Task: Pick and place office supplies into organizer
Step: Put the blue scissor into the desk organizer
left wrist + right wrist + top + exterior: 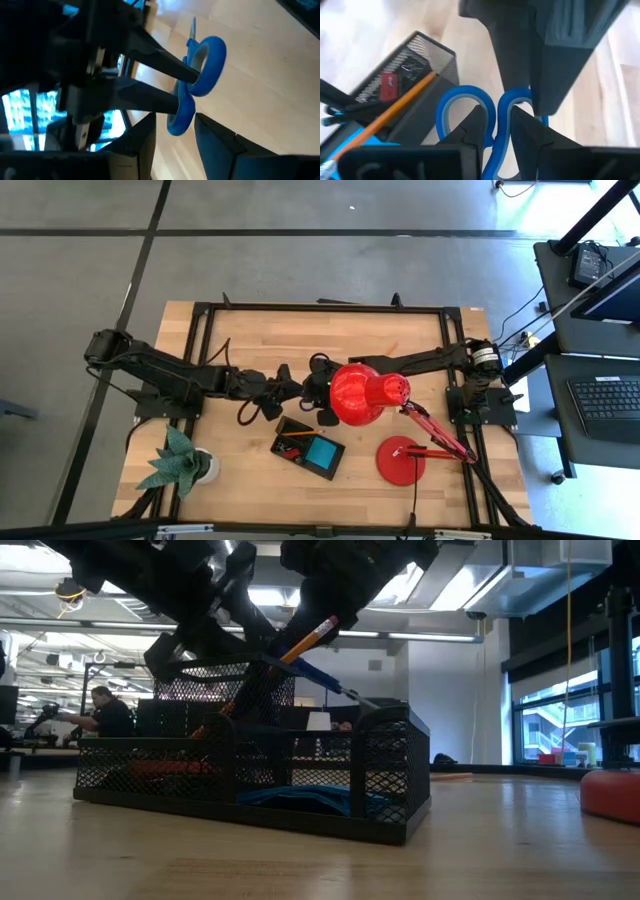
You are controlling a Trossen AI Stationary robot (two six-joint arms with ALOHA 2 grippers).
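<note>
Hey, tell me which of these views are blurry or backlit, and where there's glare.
Low view: arms are dark silhouettes against bright ceiling lights; the mesh organizer is dim, the near tabletop soft. Left wrist view: blue-handled scissors and the dark parts near the lens are blurred, with window glare beside them. Right wrist view: pencil and organizer are smeared. High view: evenly lit, glare at the top right corner.

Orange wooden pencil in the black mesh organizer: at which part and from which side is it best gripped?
Grip the orange wooden pencil on its bare upper shaft, coming from above with jaws across it. It leans out of the black mesh organizer, so only that end stands free of the walls. The right gripper, shut on the blue-handled scissors, is close, so space looks tight.
</note>
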